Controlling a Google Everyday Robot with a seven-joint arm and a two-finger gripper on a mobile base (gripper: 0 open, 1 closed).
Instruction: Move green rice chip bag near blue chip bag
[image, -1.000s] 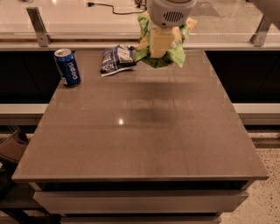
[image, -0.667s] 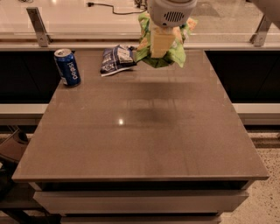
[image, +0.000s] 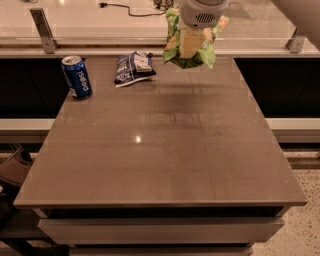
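Note:
The green rice chip bag (image: 204, 54) hangs crumpled in my gripper (image: 192, 45), lifted above the far edge of the table, right of centre. The gripper comes down from the top of the view and is shut on the bag; its pale fingers (image: 190, 42) cover the bag's middle. The blue chip bag (image: 133, 67) lies flat on the table at the far side, a short way to the left of the held bag.
A blue Pepsi can (image: 76, 76) stands upright at the far left of the grey table (image: 160, 150). A raised ledge with metal brackets (image: 45, 31) runs behind the table. Dark gaps drop off on both sides.
The gripper and the green bag have shifted only slightly; the bag stays lifted but is a little farther back and to the right. The blue bag and can have not moved.

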